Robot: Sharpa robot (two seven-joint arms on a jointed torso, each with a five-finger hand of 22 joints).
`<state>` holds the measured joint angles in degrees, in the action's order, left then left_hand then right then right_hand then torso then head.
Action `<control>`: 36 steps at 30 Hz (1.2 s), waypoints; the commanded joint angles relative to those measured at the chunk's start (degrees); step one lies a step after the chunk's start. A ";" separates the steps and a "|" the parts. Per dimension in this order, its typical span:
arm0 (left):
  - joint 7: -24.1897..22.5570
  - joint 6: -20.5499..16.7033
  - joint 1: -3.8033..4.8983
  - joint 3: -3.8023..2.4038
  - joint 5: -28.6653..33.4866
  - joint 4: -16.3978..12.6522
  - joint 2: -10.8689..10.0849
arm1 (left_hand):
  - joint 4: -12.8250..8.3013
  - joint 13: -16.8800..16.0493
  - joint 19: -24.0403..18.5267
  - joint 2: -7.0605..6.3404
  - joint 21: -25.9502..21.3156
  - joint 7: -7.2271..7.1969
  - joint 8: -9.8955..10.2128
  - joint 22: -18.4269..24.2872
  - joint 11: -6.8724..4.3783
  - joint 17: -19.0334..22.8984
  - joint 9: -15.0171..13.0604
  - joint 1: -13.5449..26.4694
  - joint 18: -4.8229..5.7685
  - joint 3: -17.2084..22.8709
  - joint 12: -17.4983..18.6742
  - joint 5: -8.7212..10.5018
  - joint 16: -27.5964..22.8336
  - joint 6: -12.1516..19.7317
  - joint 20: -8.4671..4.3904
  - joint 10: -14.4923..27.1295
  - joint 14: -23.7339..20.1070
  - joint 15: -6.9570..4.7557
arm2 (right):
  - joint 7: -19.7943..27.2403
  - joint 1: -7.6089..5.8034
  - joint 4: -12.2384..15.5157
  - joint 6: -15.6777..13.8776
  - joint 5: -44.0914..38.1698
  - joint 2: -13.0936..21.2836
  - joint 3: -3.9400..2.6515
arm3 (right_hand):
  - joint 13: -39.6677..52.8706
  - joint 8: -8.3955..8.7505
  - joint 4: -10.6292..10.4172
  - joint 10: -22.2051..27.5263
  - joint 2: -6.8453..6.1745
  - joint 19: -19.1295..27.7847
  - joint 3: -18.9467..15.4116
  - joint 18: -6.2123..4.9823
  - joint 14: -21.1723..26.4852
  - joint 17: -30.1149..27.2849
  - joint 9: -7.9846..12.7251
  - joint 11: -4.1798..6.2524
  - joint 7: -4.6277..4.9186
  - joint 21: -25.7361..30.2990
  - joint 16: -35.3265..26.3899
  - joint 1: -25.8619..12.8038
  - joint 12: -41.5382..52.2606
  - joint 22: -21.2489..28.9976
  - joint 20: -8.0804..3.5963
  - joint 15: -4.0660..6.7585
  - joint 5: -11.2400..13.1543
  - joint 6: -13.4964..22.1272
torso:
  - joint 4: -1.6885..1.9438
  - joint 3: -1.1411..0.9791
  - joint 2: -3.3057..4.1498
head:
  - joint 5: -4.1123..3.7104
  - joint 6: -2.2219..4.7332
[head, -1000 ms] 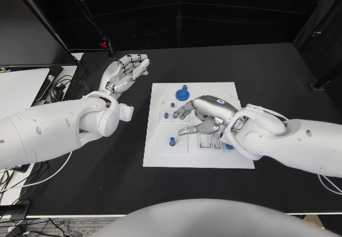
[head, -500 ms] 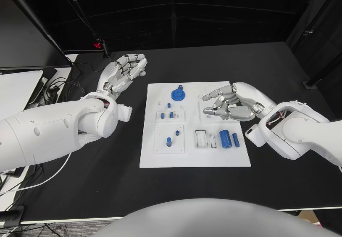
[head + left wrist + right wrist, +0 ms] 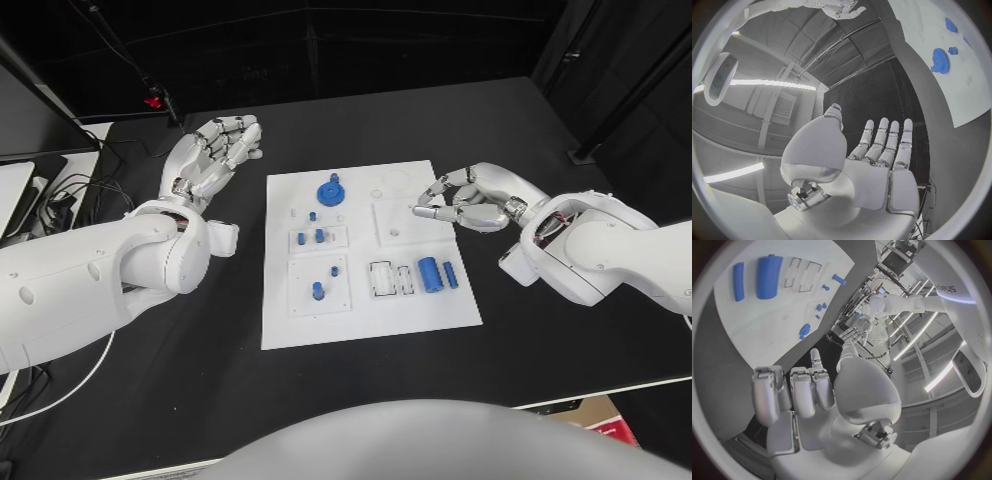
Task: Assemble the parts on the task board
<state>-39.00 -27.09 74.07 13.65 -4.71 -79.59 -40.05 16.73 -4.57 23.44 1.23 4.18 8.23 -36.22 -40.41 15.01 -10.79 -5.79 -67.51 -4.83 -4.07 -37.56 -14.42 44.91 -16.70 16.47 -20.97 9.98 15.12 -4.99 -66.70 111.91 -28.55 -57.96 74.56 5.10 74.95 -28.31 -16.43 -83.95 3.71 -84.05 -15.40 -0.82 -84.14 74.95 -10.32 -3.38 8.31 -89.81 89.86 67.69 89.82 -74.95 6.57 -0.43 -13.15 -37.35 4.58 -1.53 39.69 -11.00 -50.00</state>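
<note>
A white task board [image 3: 361,300] lies in the middle of the black tabletop [image 3: 577,330], only a narrow strip along its near edge bare. Past that bare stretch a row of blue parts lies toward the board's right side: a fat blue cylinder [image 3: 428,272] with a thinner blue bar [image 3: 450,275] just beside it on the outer side, and two empty outlined slots [image 3: 391,279] on the inner side. To the left of these, a small raised square plate holds an upright blue peg [image 3: 317,290] and a smaller blue stud [image 3: 335,270]. Farther back, another small plate carries a pair of short blue pegs [image 3: 310,238], with tiny blue studs just beyond it. Near the board's far edge sits a blue gear [image 3: 332,190].

The right hand [image 3: 469,200] hovers at the board's right edge, level with its far half, its fingers [image 3: 437,211] curled inward and grasping nothing that can be seen; the right wrist view shows the same fingers [image 3: 795,392] folded down over the palm, with the cylinder [image 3: 768,276] and bar [image 3: 738,274] lying apart from them on the board.

The left hand [image 3: 214,150] is held off the board's far left corner, well apart from every part, fingers [image 3: 238,135] straight, released and holding nothing. The left wrist view shows those fingers [image 3: 886,142] extended side by side, with the gear [image 3: 941,60] away on the white board.
</note>
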 commanded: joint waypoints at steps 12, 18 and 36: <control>-5.03 0.23 0.07 -0.05 0.92 -0.29 -0.78 | -0.03 0.10 0.34 0.71 0.30 8.77 -0.37 0.03 -0.03 0.11 0.11 -0.08 -0.12 -0.44 -0.35 -0.35 0.29 0.34 0.17 0.38 -0.43 -0.12 | -26.68 0.44 3.00 7.88 -19.02 1.02 0.12 | 15.05 -10.32 -0.21 -6.05 1.24 -5.95 0.01 0.82 -5.86 15.05 -3.38 -1.93 0.74 -0.19 0.14 -1.65 0.18 -15.05 1.28 -1.17 -1.07 -2.20 | 0.02 0.02 0.10 | -1.54 0.00; -4.99 0.37 0.01 -0.05 0.92 -0.09 -0.76 | -0.03 0.11 0.30 0.74 0.30 8.77 -0.39 0.10 -0.03 0.13 0.12 -0.11 -0.11 -0.45 -0.37 -0.36 0.31 0.34 0.17 0.38 -0.44 -0.12 | -30.52 0.83 3.55 10.35 -23.37 0.72 0.20 | 15.05 -10.14 -0.28 -6.05 -0.65 -5.95 -0.17 0.82 -5.86 15.05 -2.92 -1.36 0.20 -0.19 0.14 -2.25 0.18 -15.05 1.06 -0.91 -0.17 -4.29 | -0.01 0.02 0.05 | -1.47 0.00; -4.86 0.47 -0.07 -0.05 0.92 0.01 -0.95 | -0.04 0.14 0.26 0.84 0.29 8.77 -0.46 0.18 -0.04 0.23 0.16 -0.22 -0.11 -0.48 -0.47 -0.42 0.40 0.37 0.18 0.37 -0.46 -0.11 | -34.78 2.08 4.67 16.54 -27.91 -2.22 0.48 | 15.05 -10.96 -0.38 -6.05 -6.54 -5.95 6.53 0.82 -5.86 15.05 -3.61 -0.94 -0.21 -0.19 0.14 -3.39 0.18 -15.05 0.81 -0.64 1.10 -4.96 | 0.09 -0.04 0.04 | -1.88 0.00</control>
<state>-39.00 -27.05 73.92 13.65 -3.96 -79.54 -41.00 16.58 -4.48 23.44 1.46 4.18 8.23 -36.44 -40.31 15.01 -10.65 -5.68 -67.74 -4.83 -4.22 -37.78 -14.64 44.91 -16.70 16.48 -20.97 9.98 15.12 -37.52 -64.78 116.46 -15.30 -83.40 72.53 5.53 74.93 -38.93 -16.77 -84.04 -2.41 -83.95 -9.15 -0.86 -84.04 74.93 -13.89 -4.69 8.12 -89.82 89.86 64.22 89.81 -74.93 7.50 -1.54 -12.36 -42.23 4.55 -1.52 39.70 -12.82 -50.00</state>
